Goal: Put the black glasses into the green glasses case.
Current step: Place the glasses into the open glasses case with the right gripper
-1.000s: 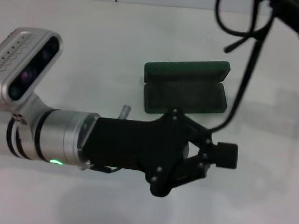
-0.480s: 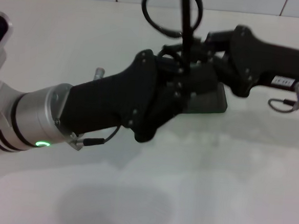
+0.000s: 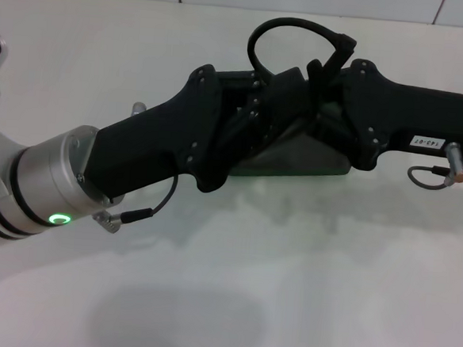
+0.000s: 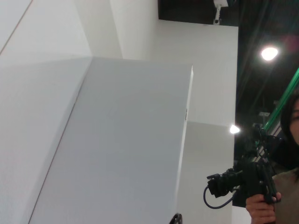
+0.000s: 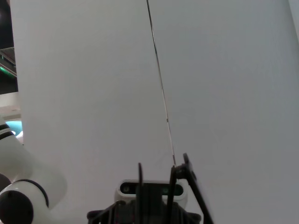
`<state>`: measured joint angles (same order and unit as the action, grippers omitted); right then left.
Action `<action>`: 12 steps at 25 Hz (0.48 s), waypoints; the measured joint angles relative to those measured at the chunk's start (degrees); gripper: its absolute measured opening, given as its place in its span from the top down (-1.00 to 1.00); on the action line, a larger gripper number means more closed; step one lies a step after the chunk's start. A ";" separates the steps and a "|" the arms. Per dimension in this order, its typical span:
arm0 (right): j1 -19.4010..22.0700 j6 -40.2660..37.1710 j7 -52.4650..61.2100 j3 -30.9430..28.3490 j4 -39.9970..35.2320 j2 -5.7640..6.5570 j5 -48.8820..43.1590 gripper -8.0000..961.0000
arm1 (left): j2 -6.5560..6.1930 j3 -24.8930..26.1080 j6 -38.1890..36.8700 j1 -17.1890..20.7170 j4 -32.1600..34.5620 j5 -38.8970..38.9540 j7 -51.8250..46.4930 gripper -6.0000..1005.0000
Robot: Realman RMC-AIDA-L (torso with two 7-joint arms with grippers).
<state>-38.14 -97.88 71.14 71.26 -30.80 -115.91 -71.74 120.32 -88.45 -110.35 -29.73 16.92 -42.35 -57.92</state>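
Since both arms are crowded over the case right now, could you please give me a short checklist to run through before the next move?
1. Black glasses off the table and up between the arms: ok; one rim and a temple arm stick up above both grippers.
2. Which gripper holds them: cannot tell; left gripper and right gripper meet there and hide the grip.
3. Green glasses case under the grippers: ok; only its near edge shows beneath them.
4. Case lid open: cannot tell; the arms cover it.
5. Glasses lined up with the case opening: cannot tell; the rim stands upright and the tray is hidden.
6. Wrist views useful: not ok; they show walls, not the case.
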 joint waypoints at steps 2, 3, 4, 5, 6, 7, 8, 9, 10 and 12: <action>0.28 0.23 -0.23 -0.28 -0.04 0.03 0.04 0.93 | -0.05 -0.17 0.01 0.11 -0.08 0.03 0.00 0.95; 0.45 0.47 -0.25 -0.37 -0.09 0.07 0.14 0.92 | -0.11 -0.28 -0.05 0.18 -0.03 -0.15 0.00 0.95; 0.65 0.61 -0.26 -0.53 -0.16 0.10 0.29 0.92 | -0.16 -0.37 -0.16 0.23 0.08 -0.43 0.00 0.95; 0.90 0.83 -0.26 -0.82 -0.25 0.15 0.46 0.92 | -0.24 -0.46 -0.39 0.29 0.28 -1.00 0.00 0.95; 1.11 0.95 -0.26 -1.29 -0.34 0.17 0.53 0.93 | -0.30 -0.51 -0.66 0.32 0.46 -1.63 0.00 0.95; 1.20 0.96 -0.27 -1.69 -0.34 0.17 0.54 0.93 | -0.34 -0.54 -0.96 0.31 0.60 -2.28 0.00 0.95; 1.30 0.98 -0.27 -2.28 -0.34 0.18 0.56 0.93 | -0.39 -0.55 -1.31 0.22 0.70 -3.17 0.00 0.95; 1.35 1.01 -0.26 -2.62 -0.35 0.18 0.56 0.93 | -0.40 -0.55 -1.66 0.07 0.82 -4.16 0.01 0.95; 1.35 1.07 -0.16 -2.85 -0.38 0.17 0.57 0.93 | -0.45 -0.56 -1.87 -0.08 1.19 -5.47 0.01 0.95; 1.17 1.20 0.21 -2.89 -0.40 0.16 0.58 0.93 | -0.47 -0.58 -2.03 -0.44 2.57 -8.75 0.01 0.95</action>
<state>-36.98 -96.68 71.34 68.37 -31.21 -115.75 -71.15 119.85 -89.03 -112.38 -30.17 19.49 -51.09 -57.91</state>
